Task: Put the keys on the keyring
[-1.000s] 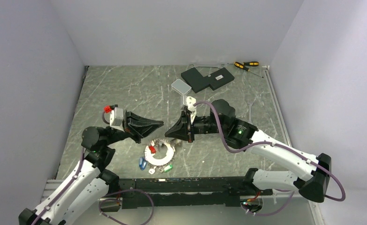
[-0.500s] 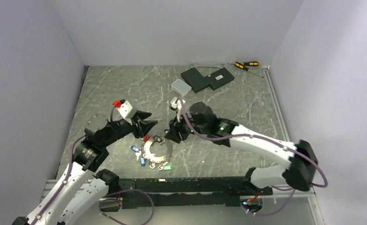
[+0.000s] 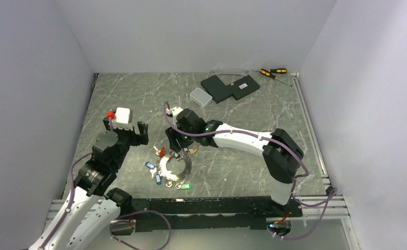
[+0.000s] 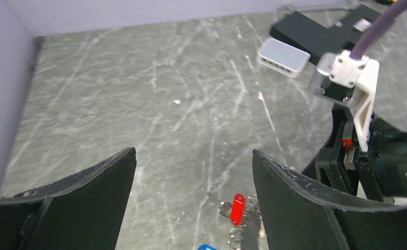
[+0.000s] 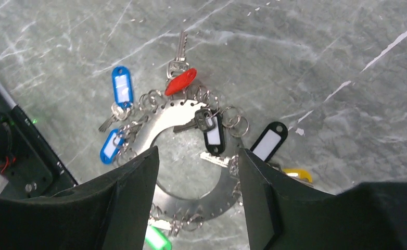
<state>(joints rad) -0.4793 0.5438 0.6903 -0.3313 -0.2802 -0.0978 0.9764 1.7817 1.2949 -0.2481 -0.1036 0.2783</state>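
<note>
The keyring [image 5: 162,117] is seen lying flat on the grey marbled worktop [image 3: 139,99], near its front edge; the keys [image 5: 121,86], tagged blue, red, black, yellow and green, are gathered round its rim; the right fingers [image 5: 128,203] are held spread and empty directly above it; the left fingers [image 4: 87,198] are spread wide, empty, high above the table, behind it and to its left.

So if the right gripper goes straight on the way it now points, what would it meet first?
The right gripper would probably meet the keyring lying flat below it, or the black-tagged key lying across it; depth is unclear.
</note>
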